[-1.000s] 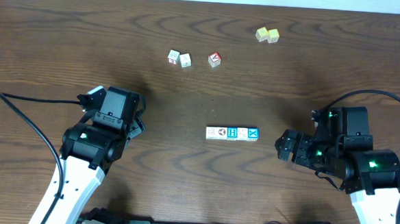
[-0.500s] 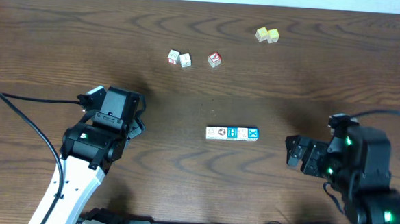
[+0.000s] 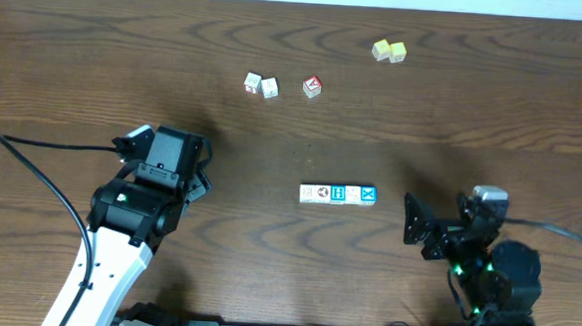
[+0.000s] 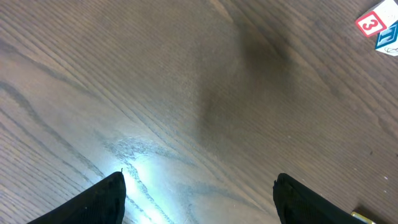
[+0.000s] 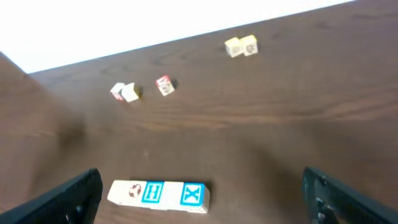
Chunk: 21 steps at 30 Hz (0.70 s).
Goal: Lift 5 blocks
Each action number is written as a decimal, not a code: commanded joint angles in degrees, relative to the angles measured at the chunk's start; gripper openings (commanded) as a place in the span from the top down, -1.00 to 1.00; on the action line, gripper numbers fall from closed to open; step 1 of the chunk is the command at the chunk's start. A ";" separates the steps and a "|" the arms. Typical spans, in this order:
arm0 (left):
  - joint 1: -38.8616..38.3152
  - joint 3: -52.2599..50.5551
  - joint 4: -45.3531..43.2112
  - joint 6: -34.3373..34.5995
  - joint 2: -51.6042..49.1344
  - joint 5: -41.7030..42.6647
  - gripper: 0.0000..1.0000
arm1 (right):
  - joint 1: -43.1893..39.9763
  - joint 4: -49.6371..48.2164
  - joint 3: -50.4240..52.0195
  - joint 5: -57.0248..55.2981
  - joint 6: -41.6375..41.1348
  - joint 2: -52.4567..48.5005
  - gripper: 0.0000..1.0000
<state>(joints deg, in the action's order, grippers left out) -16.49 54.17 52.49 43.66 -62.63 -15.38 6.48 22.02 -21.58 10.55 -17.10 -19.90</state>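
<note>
The blocks (image 3: 338, 193), small white cubes with printed blue and dark faces, are being shown butted end to end in a short row on the dark wood-grain table (image 3: 267, 242), between the two arms. The right gripper (image 3: 415, 221) is being held wide open just beside the row's right end, empty; the left gripper (image 4: 199, 199) is likewise being held wide and empty over bare wood, well apart from the row. The count in the row is possibly five, though the overhead view is too coarse to settle it. A squeeze applied off-axis is being judged likely to buckle the smooth, hard-edged cubes out of line.
</note>
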 commanded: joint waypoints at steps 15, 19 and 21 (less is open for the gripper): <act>0.31 1.18 0.17 -0.31 -0.33 -1.18 -0.53 | -3.56 -20.79 17.88 3.91 10.93 19.63 -0.99; 0.31 1.18 0.17 -0.31 -0.33 -1.18 -0.53 | -3.98 -23.74 18.73 2.45 10.99 19.63 -0.99; 0.31 1.18 0.17 -0.31 -0.33 -1.18 -0.53 | -3.98 -24.96 18.73 0.98 11.02 19.63 -0.99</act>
<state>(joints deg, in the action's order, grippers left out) -16.49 54.17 52.49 43.66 -62.67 -15.38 3.22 -1.54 -3.18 13.93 -7.14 -0.84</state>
